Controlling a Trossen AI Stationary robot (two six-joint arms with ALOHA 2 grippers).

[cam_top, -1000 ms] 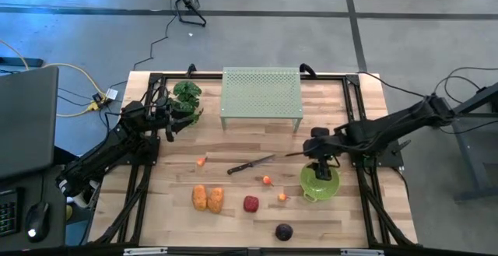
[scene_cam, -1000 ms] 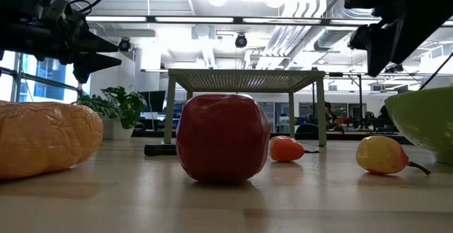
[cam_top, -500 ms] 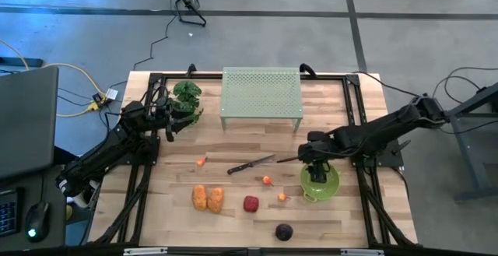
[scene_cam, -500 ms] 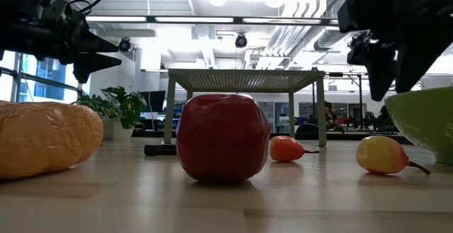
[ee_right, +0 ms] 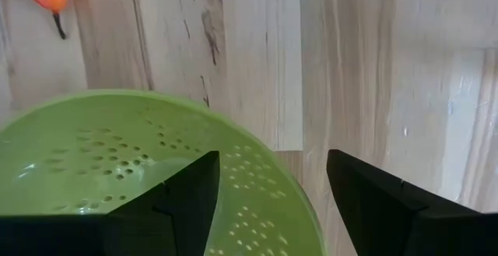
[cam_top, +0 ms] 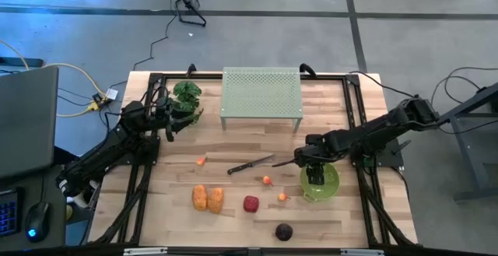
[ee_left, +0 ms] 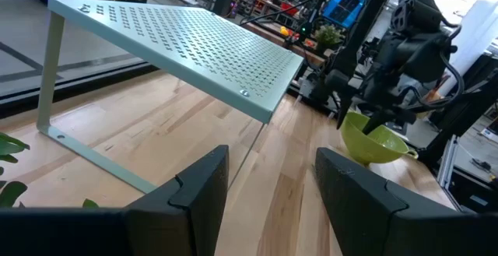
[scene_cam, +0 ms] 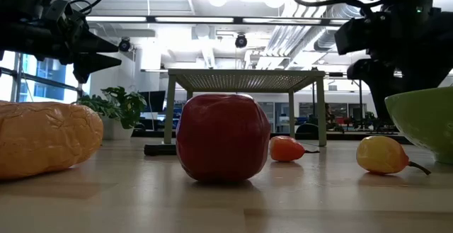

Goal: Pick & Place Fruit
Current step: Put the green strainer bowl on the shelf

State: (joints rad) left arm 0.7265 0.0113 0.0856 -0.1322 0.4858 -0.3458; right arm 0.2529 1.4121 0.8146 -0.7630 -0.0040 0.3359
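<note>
The right gripper [cam_top: 302,161] is held with fingers spread and empty above the green bowl [cam_top: 320,180]. The left gripper [cam_top: 173,121] is kept spread beside the leafy bunch [cam_top: 187,92].

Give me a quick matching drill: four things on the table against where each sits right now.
1 apple
2 plum
3 knife
4 bowl

a under the right gripper
b nearest the table's front edge
c mid-table, in front of the rack
d just right of the two orange pieces

Pairs: 1-d, 2-b, 3-c, 4-a
</note>
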